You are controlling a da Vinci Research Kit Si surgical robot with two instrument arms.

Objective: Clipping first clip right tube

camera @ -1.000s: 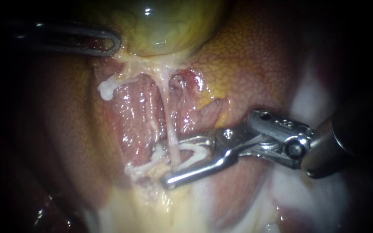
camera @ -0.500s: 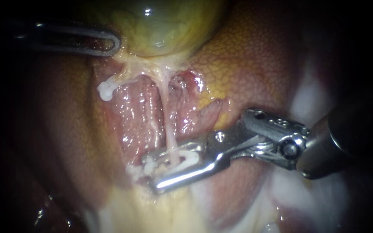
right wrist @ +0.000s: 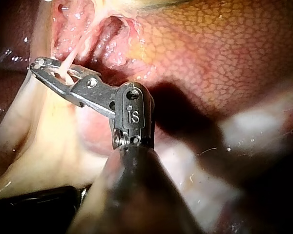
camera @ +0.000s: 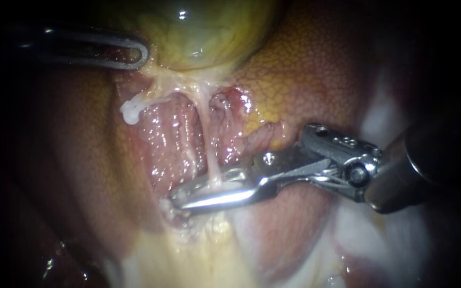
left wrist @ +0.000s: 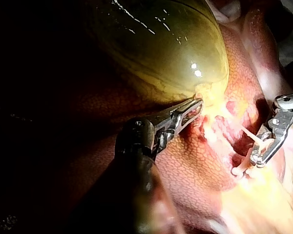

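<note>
A thin pale tube (camera: 209, 154) runs down from the yellow-green gallbladder (camera: 204, 26) across raw red tissue. My right instrument (camera: 180, 200) comes in from the right, and its long silver jaws lie almost together across the tube's lower end, shut on it. The white clip inside them barely shows. In the right wrist view the tube (right wrist: 73, 56) enters the jaws of this instrument (right wrist: 36, 66) about midway along their length. My left instrument (camera: 142, 53) is shut on tissue at the gallbladder's lower edge, as the left wrist view also shows for this instrument (left wrist: 198, 105).
Mottled orange-red liver (camera: 305, 80) lies to the right of the tube and behind the right instrument's wrist. A white knob of tissue (camera: 132, 112) sits left of the raw bed. Pale yellow fat (camera: 209, 250) spreads below the jaws.
My right instrument's jaws have closed from partly open onto the tube and slid slightly left. The white clip between them has been squeezed almost out of sight. The left instrument has held still.
</note>
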